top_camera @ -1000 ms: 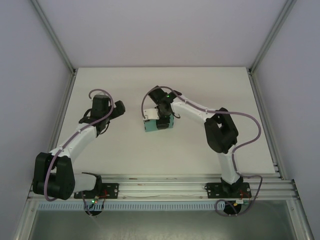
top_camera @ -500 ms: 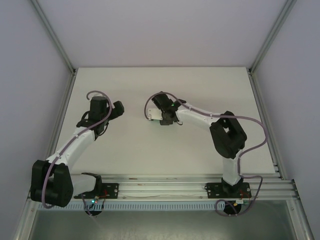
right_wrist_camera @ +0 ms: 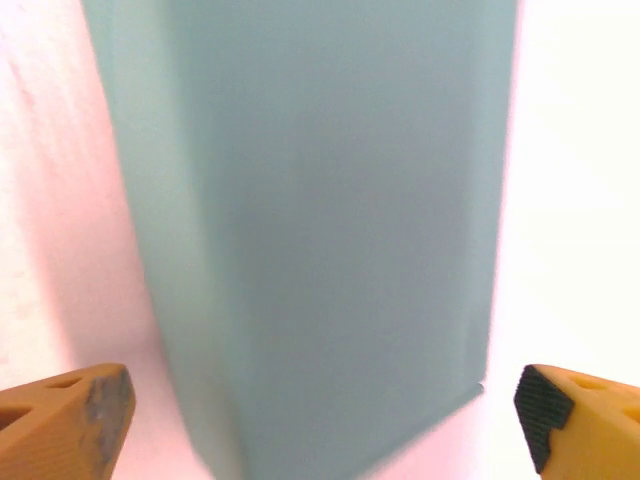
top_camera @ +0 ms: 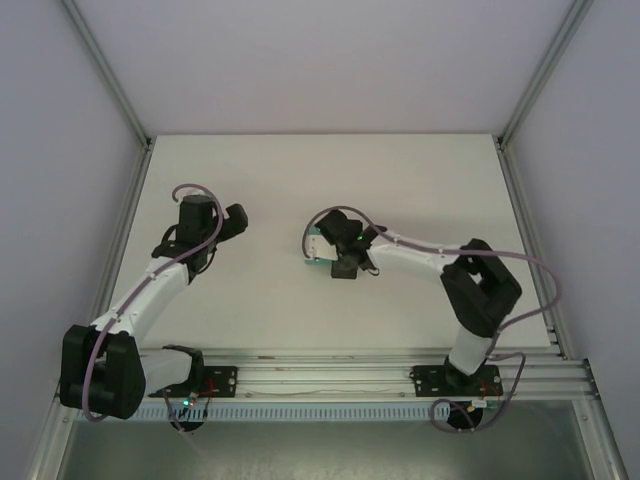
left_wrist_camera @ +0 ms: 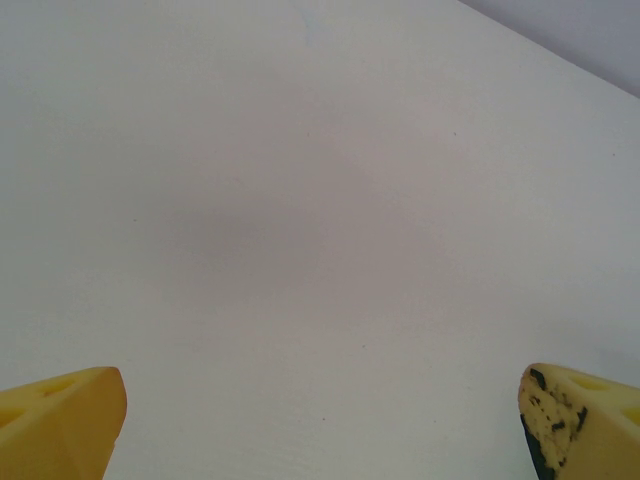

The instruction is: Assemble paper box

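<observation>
The paper box [right_wrist_camera: 320,230] is a folded teal-green rectangular box lying on the white table, long side running away from the right wrist camera. My right gripper [right_wrist_camera: 325,420] is open, its orange fingertips [right_wrist_camera: 85,410] at either side of the box's near end with a narrow gap on each side. From above, a teal bit of the paper box [top_camera: 318,244] shows at the left of my right gripper [top_camera: 336,250]. My left gripper [top_camera: 232,222] is open over bare table, well left of the box, yellow fingertips [left_wrist_camera: 70,420] wide apart.
The white table [top_camera: 400,180] is bounded by grey walls and aluminium frame posts [top_camera: 105,70] at both sides. An aluminium rail [top_camera: 330,375] carrying both arm bases runs along the near edge. Purple cables loop off both arms.
The right gripper held the box a second ago; it has set it down and opened. The right arm shifted slightly right and nearer. The left arm hardly moved.
</observation>
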